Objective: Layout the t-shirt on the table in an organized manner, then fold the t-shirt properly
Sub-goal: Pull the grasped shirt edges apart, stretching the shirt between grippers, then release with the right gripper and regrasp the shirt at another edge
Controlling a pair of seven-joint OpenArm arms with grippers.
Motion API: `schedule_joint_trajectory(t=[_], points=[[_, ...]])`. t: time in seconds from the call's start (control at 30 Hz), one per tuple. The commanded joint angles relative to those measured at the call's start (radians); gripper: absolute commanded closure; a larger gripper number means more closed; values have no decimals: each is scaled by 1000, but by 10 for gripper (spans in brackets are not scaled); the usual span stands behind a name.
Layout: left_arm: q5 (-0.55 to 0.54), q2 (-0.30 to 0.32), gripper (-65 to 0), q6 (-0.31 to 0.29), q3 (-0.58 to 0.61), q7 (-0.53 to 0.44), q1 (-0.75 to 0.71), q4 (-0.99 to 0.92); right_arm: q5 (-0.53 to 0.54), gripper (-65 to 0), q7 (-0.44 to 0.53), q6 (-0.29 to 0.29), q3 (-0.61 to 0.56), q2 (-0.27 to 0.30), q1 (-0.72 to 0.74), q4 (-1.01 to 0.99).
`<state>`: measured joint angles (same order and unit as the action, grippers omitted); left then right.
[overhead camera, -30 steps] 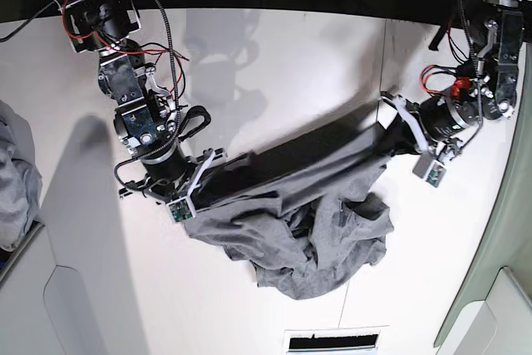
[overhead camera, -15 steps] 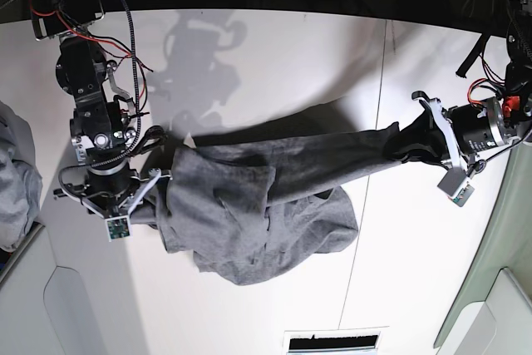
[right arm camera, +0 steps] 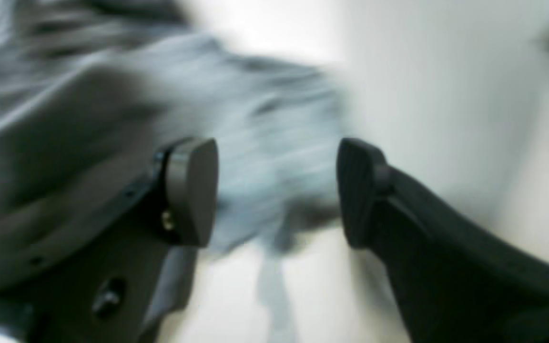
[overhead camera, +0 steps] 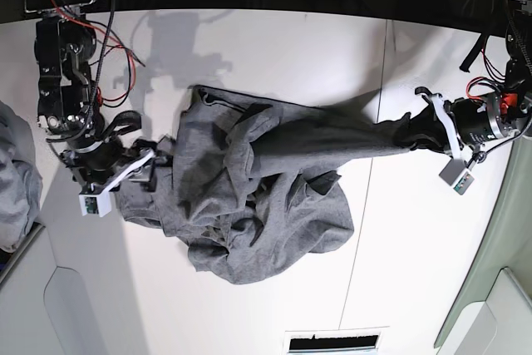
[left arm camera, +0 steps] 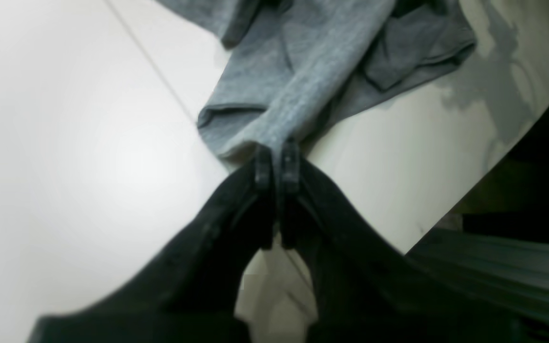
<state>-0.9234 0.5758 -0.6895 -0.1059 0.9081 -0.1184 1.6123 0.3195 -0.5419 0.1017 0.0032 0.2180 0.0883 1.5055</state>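
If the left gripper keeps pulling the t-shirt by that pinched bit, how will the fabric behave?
Probably floppy: the t-shirt lies in deep wrinkles and bunches on the table. It likely stretches into a taut band rather than sliding flat, as seen toward the left gripper, shut on it. The right gripper is open, so nothing anchors that end.

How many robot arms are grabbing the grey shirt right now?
1. The left end effector is pinched shut on the t-shirt, at the right of the base view. The right end effector is open beside the cloth, gripping nothing.
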Motion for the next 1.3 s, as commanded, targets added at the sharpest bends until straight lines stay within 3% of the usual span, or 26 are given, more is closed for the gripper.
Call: schedule_joint_trajectory(t=[0.0, 0.2, 0.33, 0.43, 0.5, 0.63, 0.7, 0.8, 0.97, 1.03, 1.13, 1.27], points=[[-8, 18, 0, -9, -9, -21, 13, -7, 27, -392, 2, 19, 3, -5, -13, 27], [23, 17, 0, -9, -9, -70, 13, -90, 48, -392, 3, 45, 3, -77, -175, 130], [20, 17, 0, -9, -9, -76, 13, -92, 47, -392, 40, 141, -15, -134, -252, 158], [6, 17, 0, -9, -9, -80, 13, -92, 13, -392, 86, 151, -79, -167, -261, 145], [4, 17, 0, -9, -9, -80, 13, -92, -53, -392, 134, 119, -132, -188, -260, 145], [4, 17, 0, -9, -9, -77, 13, -92, -182, -392, 180, -3, -224, -235, -257, 142], [3, 17, 0, -9, -9, -77, 13, -92, -214, -392, 180, -30, -264, -257, -235, 116], [-1, 17, 0, -9, -9, -77, 13, -92, -261, -392, 180, -114, -307, -290, -172, 27], [0, 17, 0, -9, -9, -73, 13, -92, -296, -385, 183, -209, -312, -321, -49, -159], [1, 17, 0, -9, -9, -73, 13, -92, -328, -277, 183, -211, -312, -320, -28, -180], [25, 17, 0, -9, -9, -74, 13, -92, -422, 0, 174, -212, -311, -317, -31, -148], [49, 29, 0, -9, -12, -74, 16, -92, -492, 0, 64, -285, -308, -285, -42, -37]])
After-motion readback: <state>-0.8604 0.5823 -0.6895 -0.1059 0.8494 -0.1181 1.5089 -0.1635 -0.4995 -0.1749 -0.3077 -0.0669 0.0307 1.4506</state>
